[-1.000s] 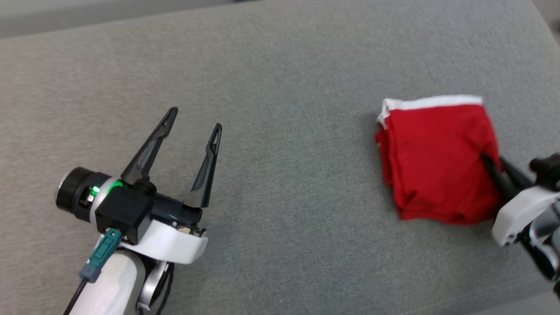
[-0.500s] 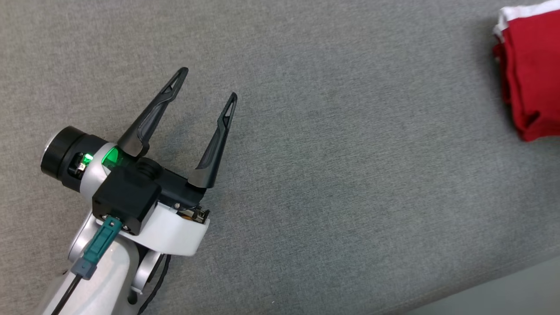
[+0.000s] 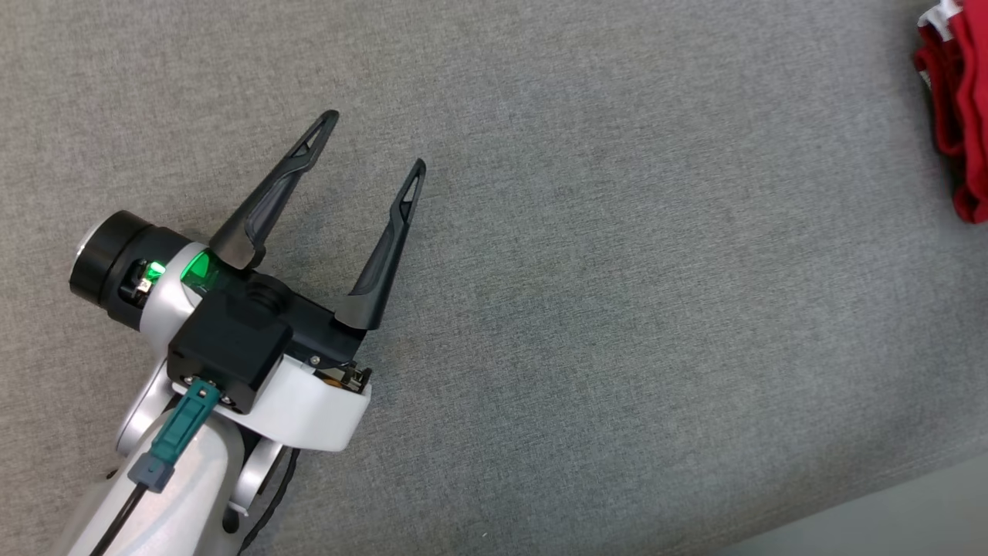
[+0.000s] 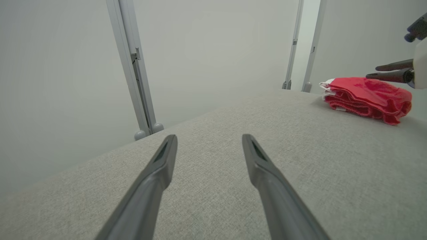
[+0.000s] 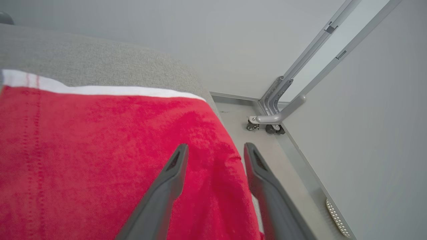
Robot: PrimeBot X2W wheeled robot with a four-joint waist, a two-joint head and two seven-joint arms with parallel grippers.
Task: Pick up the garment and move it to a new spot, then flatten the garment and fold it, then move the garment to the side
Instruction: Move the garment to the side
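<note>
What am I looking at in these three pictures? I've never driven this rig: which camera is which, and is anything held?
It is a two-armed robot; each arm ends in a pincer with two long dark fingers. The top-down picture comes from its head: the left pincer hangs open over the grey padded surface, with the red garment at the far right edge. The other two come from wrist cameras looking along the fingers. The left wrist view shows the garment folded, lying on the surface. The right wrist view shows the right pincer with fingers apart just over the garment. Neither pincer holds anything.
</note>
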